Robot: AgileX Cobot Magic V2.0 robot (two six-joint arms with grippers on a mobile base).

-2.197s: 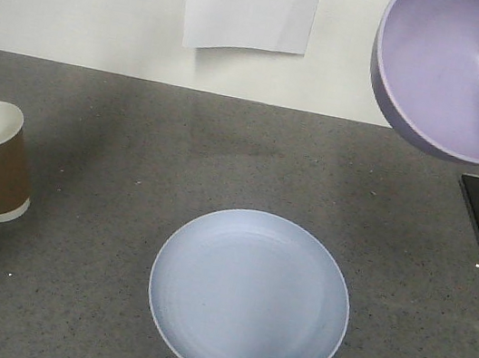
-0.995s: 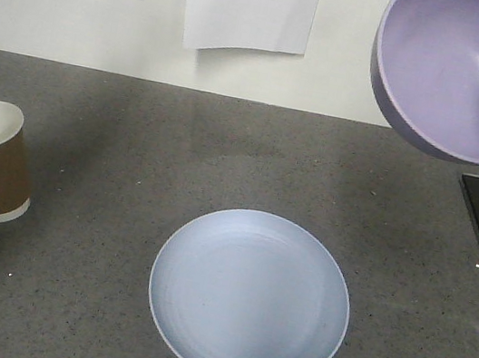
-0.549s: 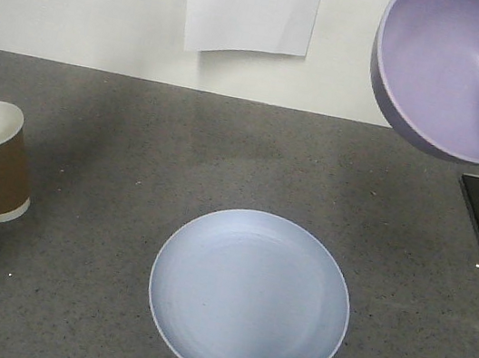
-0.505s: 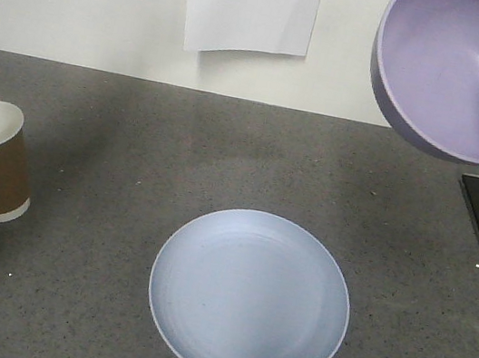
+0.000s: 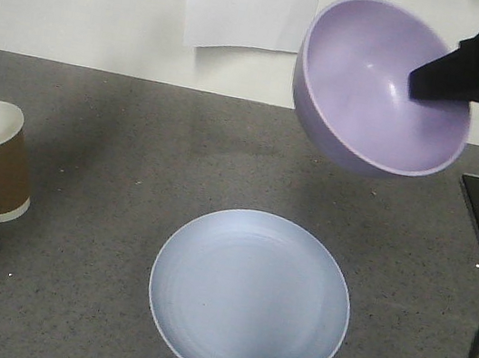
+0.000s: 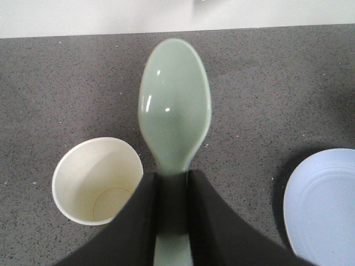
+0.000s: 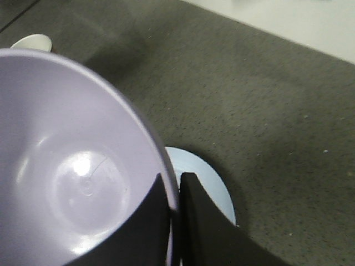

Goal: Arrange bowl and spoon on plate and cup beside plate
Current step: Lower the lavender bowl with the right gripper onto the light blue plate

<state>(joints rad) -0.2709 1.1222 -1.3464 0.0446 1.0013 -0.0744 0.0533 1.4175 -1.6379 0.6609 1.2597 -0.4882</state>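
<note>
step: carrying bowl point(image 5: 378, 92) to plate point(image 5: 249, 298), by my read; nothing is on the plate yet
right gripper point(image 7: 175, 191): jaws pinch the bowl rim, one finger inside the wall, one outside
bowl: in the air over the counter point(image 5: 116, 149), tilted, mouth towards the front camera
key relation: in the front view the bowl hangs up and right of plate centre, well apart from it; the wrist view shows the plate under the pinched rim, so the move needs travel towards plate centre, then down
tilt: bowl needs levelling before release, else it lands on its edge
arm: right arm has the bowl and is the nearer one to the plate; left sits off at the counter's left side
left gripper point(image 6: 172, 188): jaws clamp the spoon point(image 6: 175, 111) by its handle; long axis runs straight out from the jaws, scoop end forward
cup point(image 6: 97, 180): upright on the counter, left of the plate and well apart; the spoon hangs over it, just right of its mouth
hidden: right wrist view shows only a sliver of plate, rest is behind bowl and fingers; outer right finger is hidden in the front view; left gripper is cut off at the front view's left edge; only the gripped stretch of spoon handle is buried between the jaws
can't tell: bowl height above the plate
</note>
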